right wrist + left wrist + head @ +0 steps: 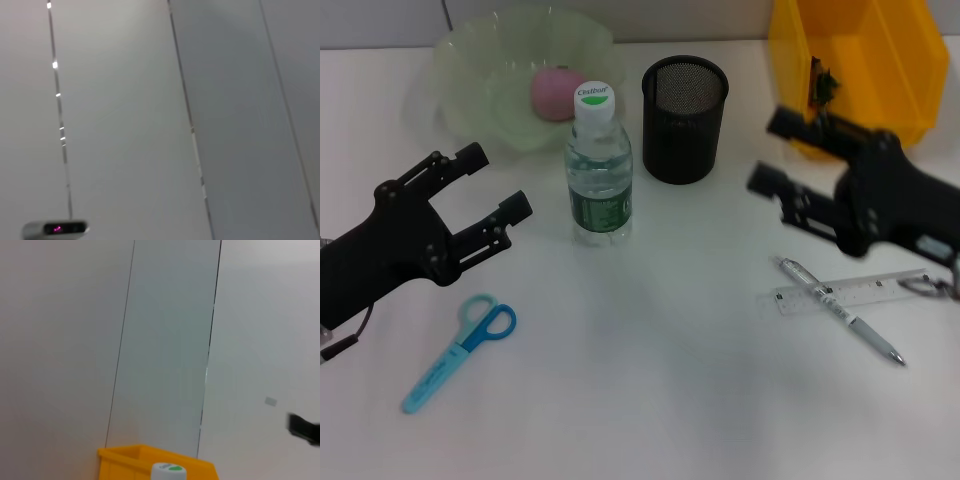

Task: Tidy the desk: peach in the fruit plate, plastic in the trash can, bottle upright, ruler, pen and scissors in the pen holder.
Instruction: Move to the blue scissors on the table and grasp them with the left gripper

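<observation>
The pink peach [557, 93] lies in the pale green fruit plate [470, 70] at the back left. The bottle [600, 170] stands upright beside the black mesh pen holder [685, 118]. Blue scissors [460, 350] lie at the front left, below my open left gripper [498, 182]. The clear ruler [850, 292] and the pen [840, 310] lie crossed at the right. Just behind them my right gripper [768, 150] hovers open and holds nothing. The yellow trash can [850, 60] holds a small dark green scrap [820, 85]; I cannot tell whether it is the plastic.
The left wrist view looks over the bottle cap [169, 471] and the yellow trash can [155, 462] at a panelled wall. The right wrist view shows only wall panels and a small grey device [55, 229]. The white desk stretches between scissors and ruler.
</observation>
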